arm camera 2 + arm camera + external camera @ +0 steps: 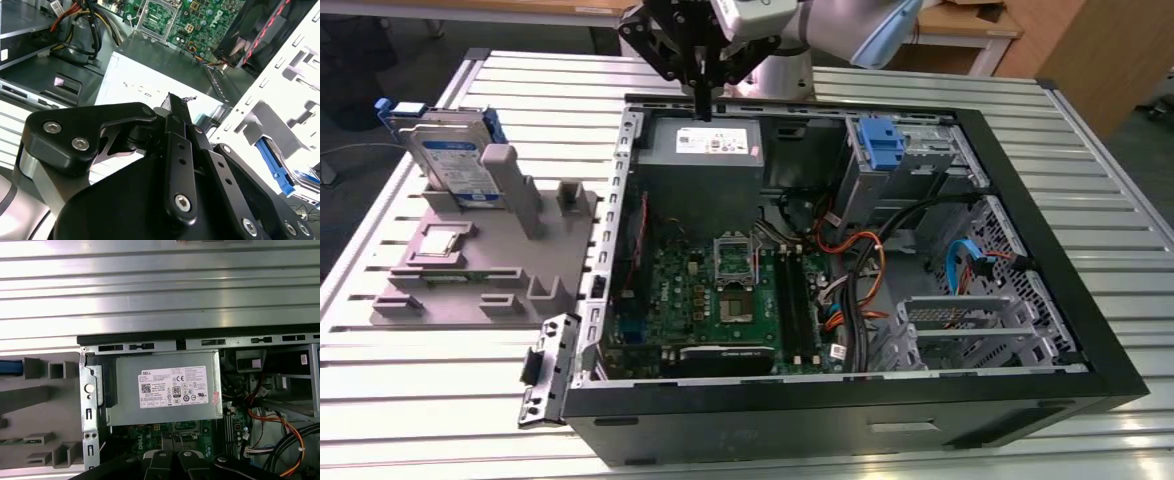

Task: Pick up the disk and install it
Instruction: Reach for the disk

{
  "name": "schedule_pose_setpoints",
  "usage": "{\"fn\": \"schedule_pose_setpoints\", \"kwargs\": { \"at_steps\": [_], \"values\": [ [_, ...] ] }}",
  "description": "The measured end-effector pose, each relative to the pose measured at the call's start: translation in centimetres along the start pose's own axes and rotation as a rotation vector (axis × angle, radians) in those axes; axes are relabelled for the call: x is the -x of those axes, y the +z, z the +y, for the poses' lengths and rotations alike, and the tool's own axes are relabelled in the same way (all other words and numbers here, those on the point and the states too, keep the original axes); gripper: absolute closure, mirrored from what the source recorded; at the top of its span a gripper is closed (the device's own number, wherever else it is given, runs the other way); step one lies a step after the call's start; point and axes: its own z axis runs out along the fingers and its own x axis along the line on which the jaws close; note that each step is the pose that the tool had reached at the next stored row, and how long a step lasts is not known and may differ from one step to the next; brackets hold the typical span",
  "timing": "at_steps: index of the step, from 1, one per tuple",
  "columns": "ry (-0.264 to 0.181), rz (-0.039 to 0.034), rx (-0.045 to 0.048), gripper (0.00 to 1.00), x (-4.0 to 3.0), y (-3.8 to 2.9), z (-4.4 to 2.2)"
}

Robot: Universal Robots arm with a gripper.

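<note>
The disk (454, 162) stands in its grey holder (480, 255), not picked up yet. The fingers (703, 100) are together, empty, above the power box (707, 145).

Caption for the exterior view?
Empty gripper above the power supply of the open computer; the disk stands in the grey fixture at the exterior view's left.

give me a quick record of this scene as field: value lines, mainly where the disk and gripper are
disk: upright in the grey holder, at the exterior view's left of the computer case; not held
gripper: shut, empty, above the power supply
blue bracket: inside the case, at the exterior view's right of the power supply
case: side open, lying on the slatted metal table
</note>
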Motion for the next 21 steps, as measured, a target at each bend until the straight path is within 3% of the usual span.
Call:
{"fn": "schedule_pose_setpoints", "kwargs": {
  "at_steps": [14, 21],
  "values": [
    [0.000, 0.0000, 0.0000, 0.89, -1.70, -0.03, -0.13],
    [0.000, 0.0001, -0.0001, 0.89, -1.76, -0.04, -0.13]
  ]
}}
